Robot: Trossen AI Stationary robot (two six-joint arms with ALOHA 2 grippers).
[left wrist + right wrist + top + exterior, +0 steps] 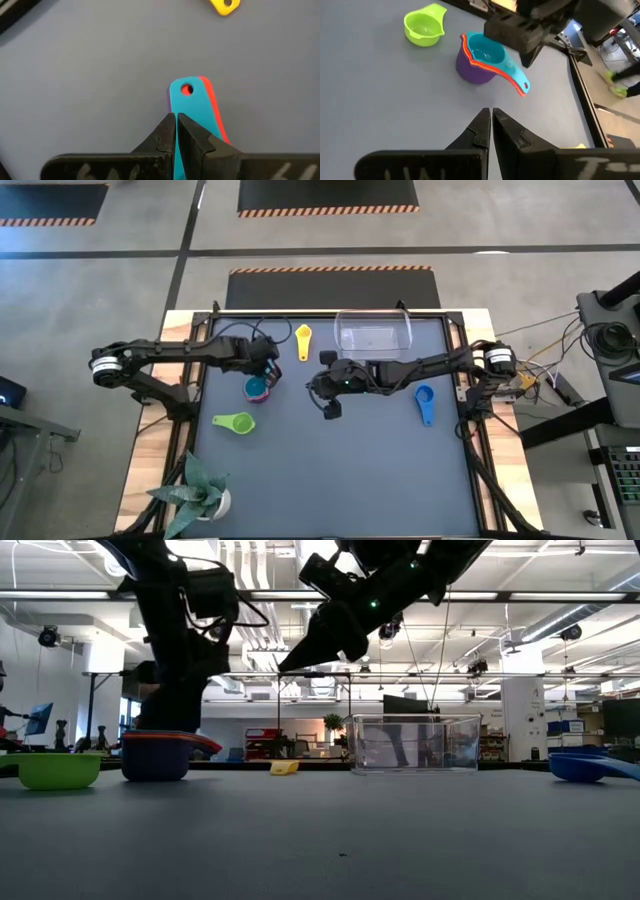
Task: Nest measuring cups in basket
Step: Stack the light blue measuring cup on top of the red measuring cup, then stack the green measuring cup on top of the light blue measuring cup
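Your dark surface (330, 470) fills view. Clear basket (373, 332) sits at far edge, right of centre, no cups visible inside. Stack of purple, red, cyan cups (479, 59) stands left of centre; your left claw (176, 131) hangs over its handle, fingers together, grip unclear. Your right claw (487, 125) hovers mid-surface, fingers together, holding nothing. Green cup (236, 423) near stack, blue cup (425, 401) at right, yellow cup (304, 340) beside basket.
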